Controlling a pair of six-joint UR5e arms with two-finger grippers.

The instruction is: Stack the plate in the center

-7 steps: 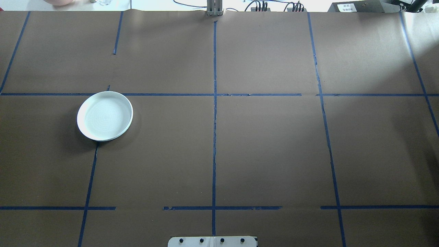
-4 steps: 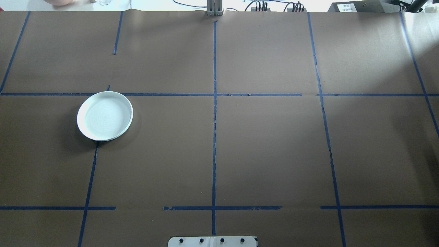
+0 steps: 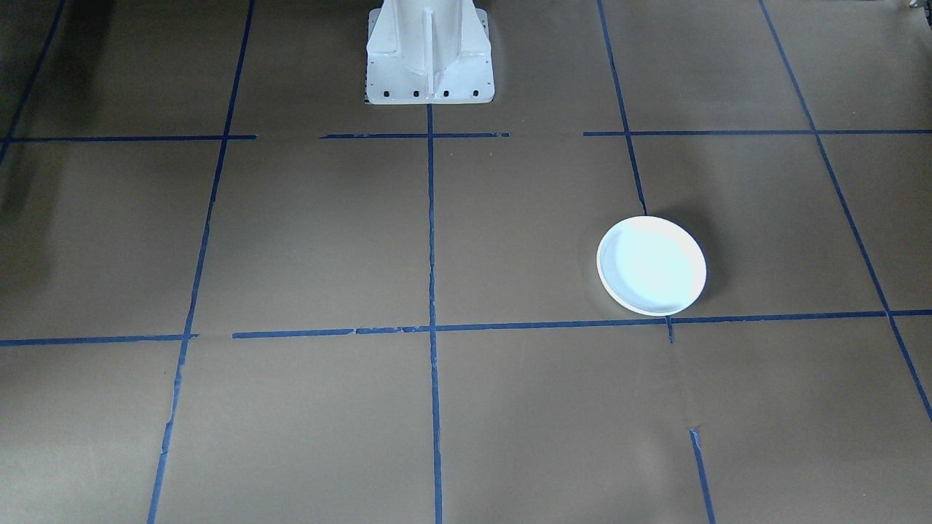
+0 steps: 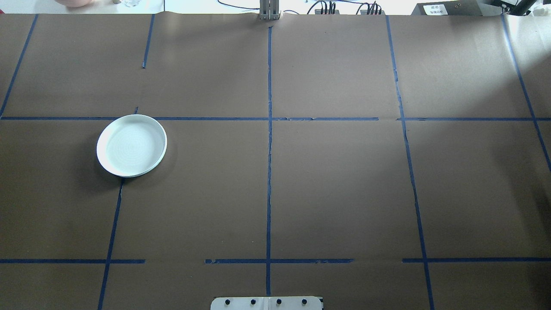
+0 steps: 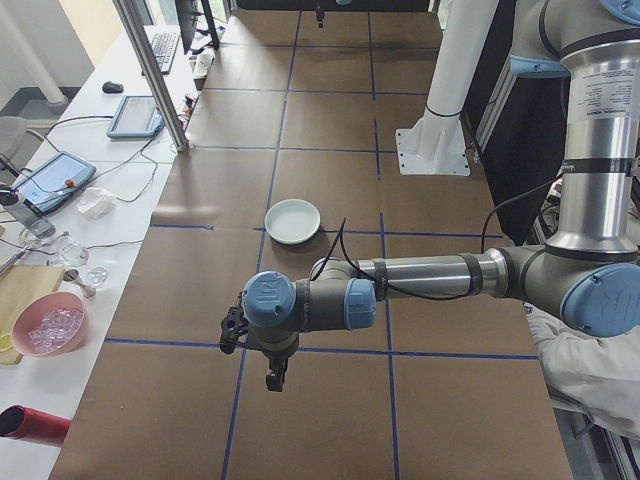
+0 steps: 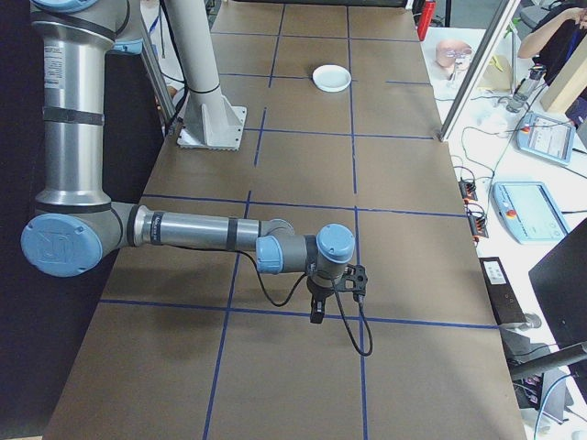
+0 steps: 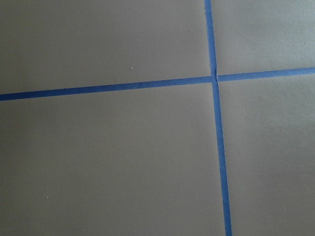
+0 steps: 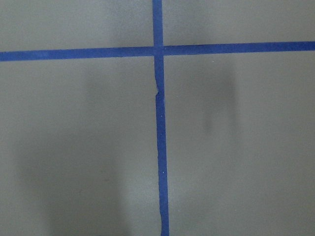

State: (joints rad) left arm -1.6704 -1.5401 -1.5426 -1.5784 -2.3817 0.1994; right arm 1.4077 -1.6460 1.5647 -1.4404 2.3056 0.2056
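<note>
Round shallow pale bluish-white plate w/ raised white rim sits flat on brown-paper desk w/ blue tape grid, on robot's left half, just inside a tape crossing, well apart from desk center. Left hand hangs over desk, nearer to plate than right hand, so left arm likely picks. Fingers spread or pressed: can't tell for either. Plate is round, no long axis.

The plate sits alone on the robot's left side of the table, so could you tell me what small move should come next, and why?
Probably the left arm should swing its pincer toward the plate and hover above its rim. The plate lies flat, apart from both arms, in a left-hand grid square rather than near the middle tape cross, and nothing holds it. The left pincer hangs over bare table, nearer to the plate than the right pincer.
</note>
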